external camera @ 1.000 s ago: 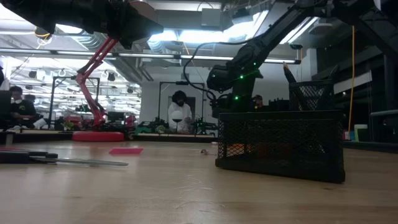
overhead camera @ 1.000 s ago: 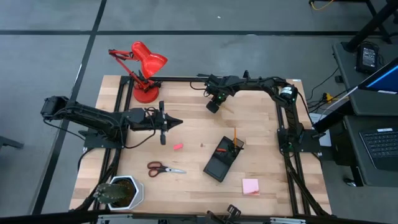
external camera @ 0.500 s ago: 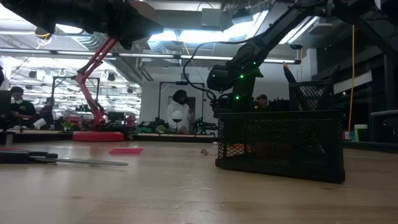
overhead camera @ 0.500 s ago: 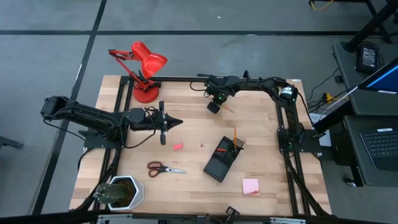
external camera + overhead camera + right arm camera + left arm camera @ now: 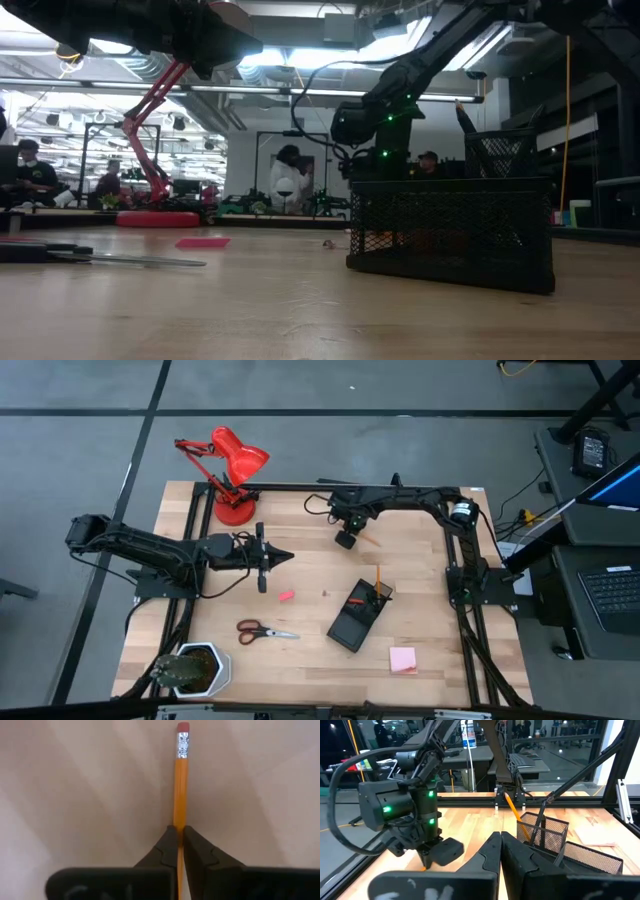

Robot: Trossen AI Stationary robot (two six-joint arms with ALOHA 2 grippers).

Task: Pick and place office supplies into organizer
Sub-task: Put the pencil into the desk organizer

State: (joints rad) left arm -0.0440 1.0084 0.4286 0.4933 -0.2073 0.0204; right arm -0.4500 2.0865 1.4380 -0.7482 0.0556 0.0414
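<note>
My right gripper (image 5: 347,539) hovers over the far middle of the table, shut on an orange pencil (image 5: 180,785) with a pink eraser tip (image 5: 183,727). The black mesh organizer (image 5: 357,616) sits right of centre, nearer the front edge, with one pencil (image 5: 377,577) standing in it. A pink eraser piece (image 5: 286,596), red-handled scissors (image 5: 265,630) and a pink sticky pad (image 5: 403,659) lie flat on the table. My left gripper (image 5: 263,556) waits shut, left of centre, above the table. My right gripper pinches the pencil's shaft (image 5: 179,820) between its two fingertips (image 5: 169,845), coming from above. The eraser end reaches out well past the fingers. The other end is hidden by the gripper. I cannot tell whether any part rests on the table.
A red desk lamp (image 5: 229,472) stands at the far left corner and a potted plant (image 5: 196,668) at the near left corner. A black frame (image 5: 300,487) borders the table. Bare wood lies between the right gripper and the organizer (image 5: 450,225). People show in the room behind.
My right gripper has moved a little toward the table's near edge with the pencil, still shut on it. The left arm and the other things have kept still.
</note>
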